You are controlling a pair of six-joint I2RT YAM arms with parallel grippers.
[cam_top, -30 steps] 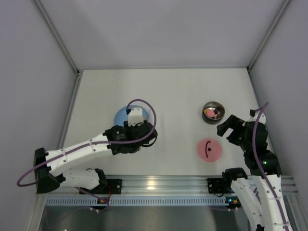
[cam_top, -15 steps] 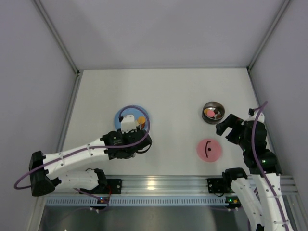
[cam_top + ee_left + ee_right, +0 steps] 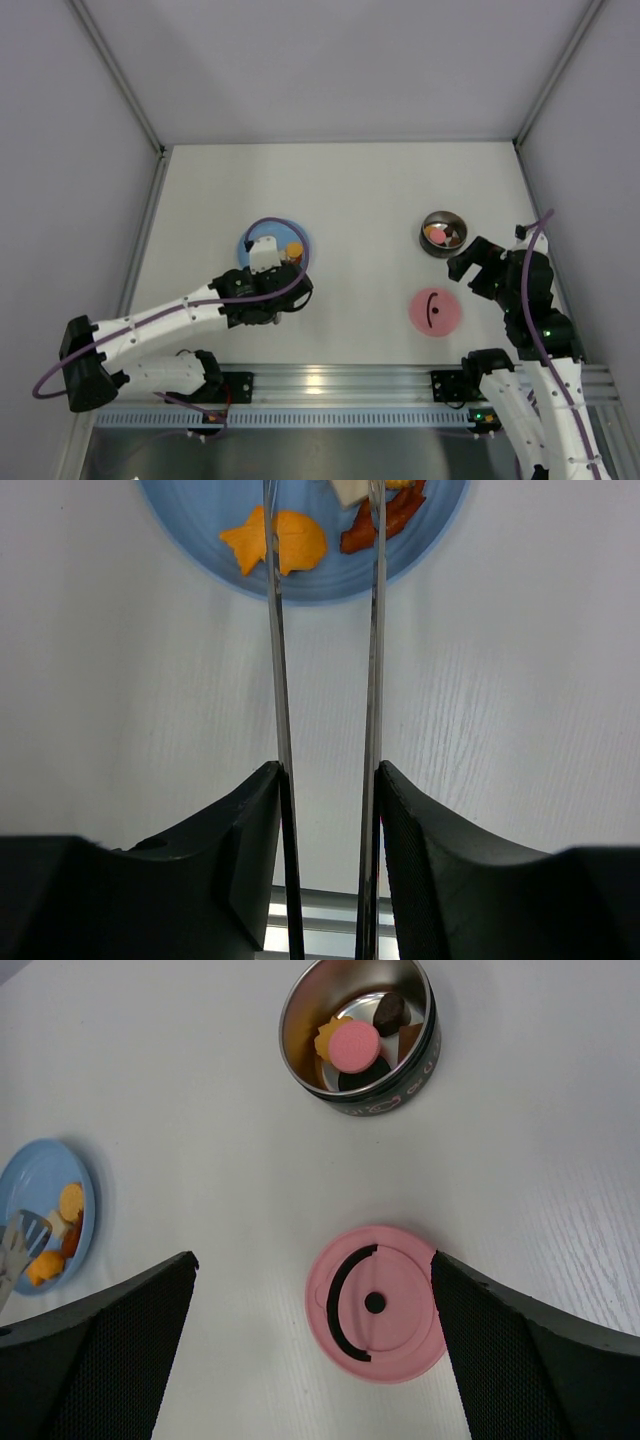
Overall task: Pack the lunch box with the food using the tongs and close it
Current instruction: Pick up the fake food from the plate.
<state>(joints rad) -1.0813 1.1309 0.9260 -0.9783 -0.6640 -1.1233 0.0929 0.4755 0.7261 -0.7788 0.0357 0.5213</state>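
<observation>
Far to the right of the white table, the lunch box stands uncovered, with food inside: a pink disc, a dark piece and orange bits. Its pink lid lies flat nearby, apart from it. Well to the left, a blue plate holds an orange fish-shaped piece and others. The tongs reach over it, arms squeezed narrow by the left gripper. Whether the tips pinch anything cannot be told. The right gripper hovers spread wide above the lid.
</observation>
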